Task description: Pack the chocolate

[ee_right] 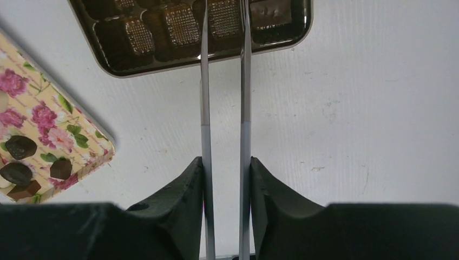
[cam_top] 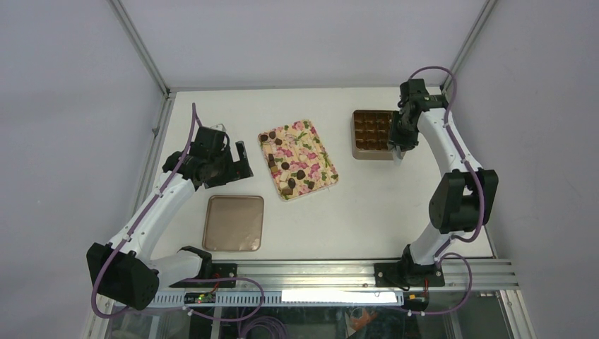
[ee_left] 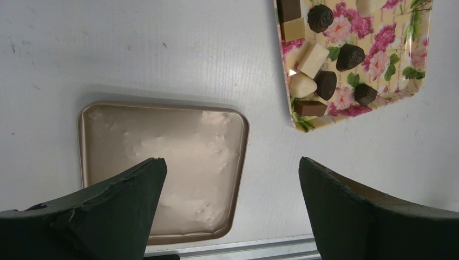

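Several dark chocolate pieces (cam_top: 289, 166) lie with a few pale ones on a floral tray (cam_top: 321, 152) at mid-table; the left wrist view shows them too (ee_left: 350, 57). The brown box (cam_top: 371, 134) with grid compartments sits at the back right. My right gripper (ee_right: 226, 160) is shut on a pair of metal tongs (ee_right: 205, 81). The two blades reach out over the box (ee_right: 162, 67); their tips are cut off by the frame. My left gripper (ee_left: 233, 165) hangs open with nothing in it, above the table by the lid's (ee_left: 162, 151) far edge.
The flat tan lid (cam_top: 233, 222) lies at the front left, near the metal rail along the table's near edge. Frame posts and grey walls close in the table at the back and sides. The tray's corner (ee_right: 54, 124) lies left of the right gripper.
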### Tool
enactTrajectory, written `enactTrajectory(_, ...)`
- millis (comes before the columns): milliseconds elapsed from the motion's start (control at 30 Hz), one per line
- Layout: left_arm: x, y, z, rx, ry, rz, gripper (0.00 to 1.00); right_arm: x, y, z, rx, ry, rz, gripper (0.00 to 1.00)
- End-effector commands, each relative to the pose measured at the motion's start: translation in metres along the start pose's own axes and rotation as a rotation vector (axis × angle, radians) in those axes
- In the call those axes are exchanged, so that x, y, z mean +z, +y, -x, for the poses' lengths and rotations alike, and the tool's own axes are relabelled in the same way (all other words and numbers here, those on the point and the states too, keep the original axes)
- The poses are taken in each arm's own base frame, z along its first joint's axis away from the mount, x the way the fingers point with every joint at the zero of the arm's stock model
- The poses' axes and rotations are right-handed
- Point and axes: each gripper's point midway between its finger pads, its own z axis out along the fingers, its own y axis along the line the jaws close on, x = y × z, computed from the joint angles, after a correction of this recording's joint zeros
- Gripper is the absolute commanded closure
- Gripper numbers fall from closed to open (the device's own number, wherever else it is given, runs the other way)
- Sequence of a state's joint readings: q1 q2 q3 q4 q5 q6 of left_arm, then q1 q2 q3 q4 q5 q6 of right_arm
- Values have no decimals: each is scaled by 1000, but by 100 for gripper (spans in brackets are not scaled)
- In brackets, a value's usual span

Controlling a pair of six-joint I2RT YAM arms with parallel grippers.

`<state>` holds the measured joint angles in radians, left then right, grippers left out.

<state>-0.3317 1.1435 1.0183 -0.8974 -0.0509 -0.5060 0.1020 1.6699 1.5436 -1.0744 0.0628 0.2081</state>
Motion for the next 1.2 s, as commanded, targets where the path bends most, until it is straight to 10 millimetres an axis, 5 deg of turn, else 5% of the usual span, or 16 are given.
enactTrajectory(0,-2,-6,15,-12,-46,-26,1,5,3,11,16,-20,28,100)
enactTrajectory(333,-2,-7,16,-9,-45,-29,1,19,9,15,22,2,49,100)
enactTrajectory(633,-2,-9,17,-4,-43,-33,1,20,10,16,27,0,51,65)
enactTrajectory(833,-1,-10,17,-3,-37,-35,1,16,11,18,27,-17,56,62)
enactTrajectory(1000,-1,-8,16,-4,-41,-32,1,0,12,22,30,-59,69,64)
enactTrajectory(1167,-2,-8,15,-7,-43,-32,1,-46,39,29,-45,-206,162,67)
